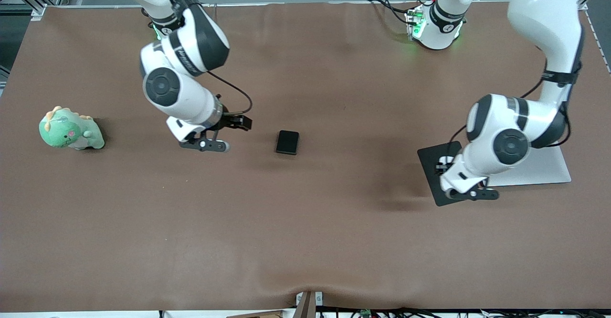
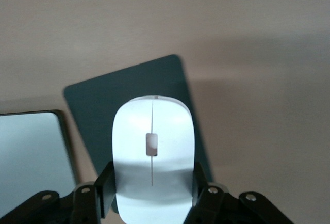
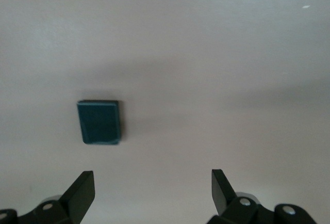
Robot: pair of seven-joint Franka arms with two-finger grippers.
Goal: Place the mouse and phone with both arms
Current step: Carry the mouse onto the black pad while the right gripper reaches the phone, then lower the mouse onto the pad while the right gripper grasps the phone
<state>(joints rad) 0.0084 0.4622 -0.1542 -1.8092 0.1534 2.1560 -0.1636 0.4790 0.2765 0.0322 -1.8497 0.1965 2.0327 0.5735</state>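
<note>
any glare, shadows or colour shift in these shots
Front view: even light, the brown table smooth, with soft arm shadows near the black mat. Left wrist view: washed out, the table looks greyish, the mat teal; the mouse in the left gripper is shaded at its lower half. Right wrist view: soft focus, the phone looks teal with a faint shadow; the right gripper is open.

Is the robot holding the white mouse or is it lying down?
Holding: the left gripper has its fingers pressed on both sides of the mouse.
</note>
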